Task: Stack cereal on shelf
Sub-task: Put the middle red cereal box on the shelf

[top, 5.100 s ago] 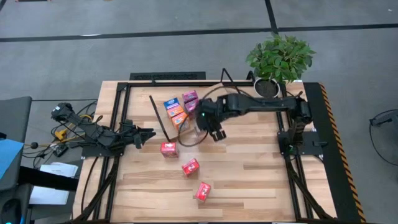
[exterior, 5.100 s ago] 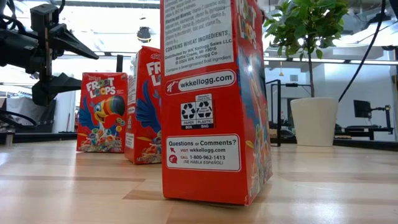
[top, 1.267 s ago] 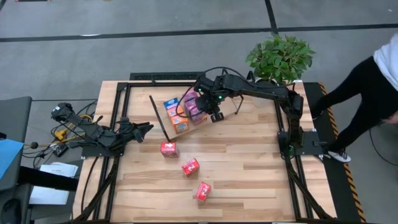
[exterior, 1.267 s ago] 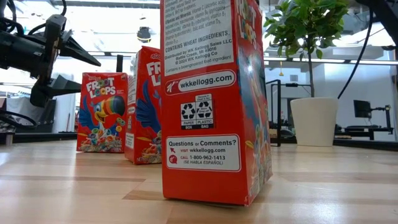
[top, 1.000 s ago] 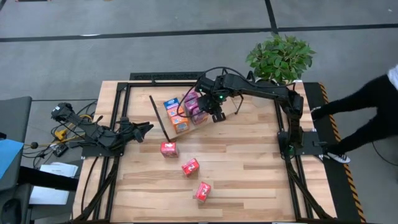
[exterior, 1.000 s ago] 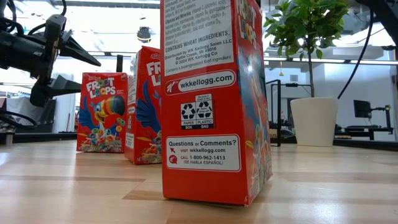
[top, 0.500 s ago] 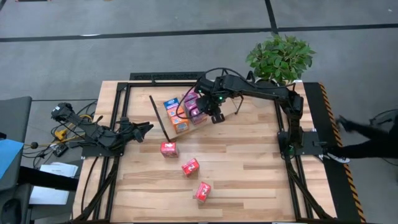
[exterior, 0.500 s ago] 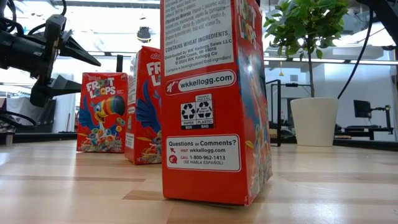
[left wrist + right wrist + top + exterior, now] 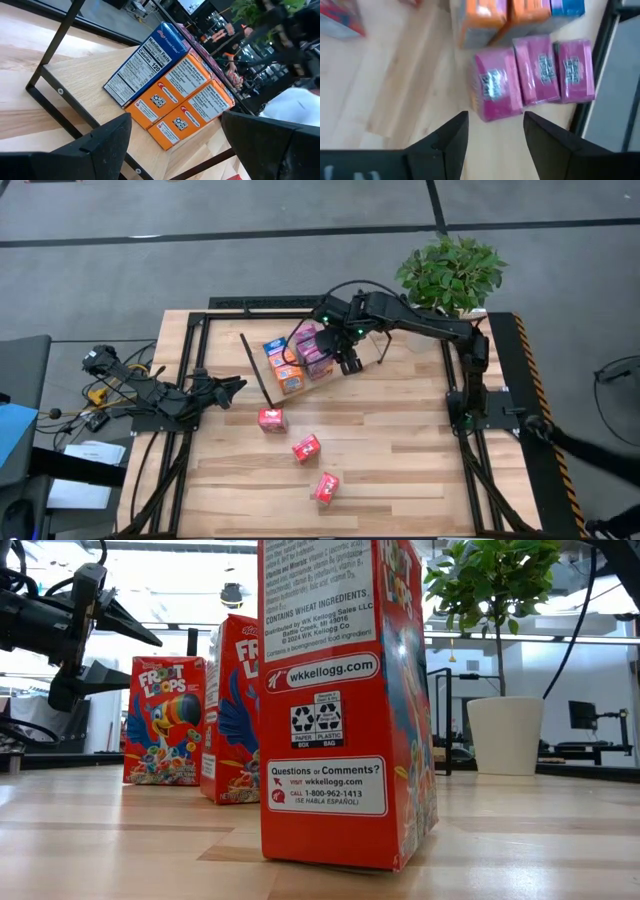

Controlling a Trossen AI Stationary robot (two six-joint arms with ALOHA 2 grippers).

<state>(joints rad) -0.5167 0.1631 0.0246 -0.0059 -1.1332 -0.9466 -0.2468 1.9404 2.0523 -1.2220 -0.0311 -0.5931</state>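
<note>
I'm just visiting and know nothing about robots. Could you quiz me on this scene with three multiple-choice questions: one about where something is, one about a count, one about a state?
1. Where is the potted plant?
A. far right corner
B. near left corner
C. table middle

2. How many red cereal boxes stand loose on the table?
A. one
B. three
C. six

3. The right gripper is
A. clamped on a pink box
B. open, holding nothing
C. out of sight

Answers: 1 A, the high view shows it there. 2 B, three stand apart from the shelf. 3 B, its fingers stand apart above the pink boxes.

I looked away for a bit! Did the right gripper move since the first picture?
Yes. The right gripper moved toward the table's far edge, nearer the potted plant, and hangs beside the pink boxes on the shelf.
</note>
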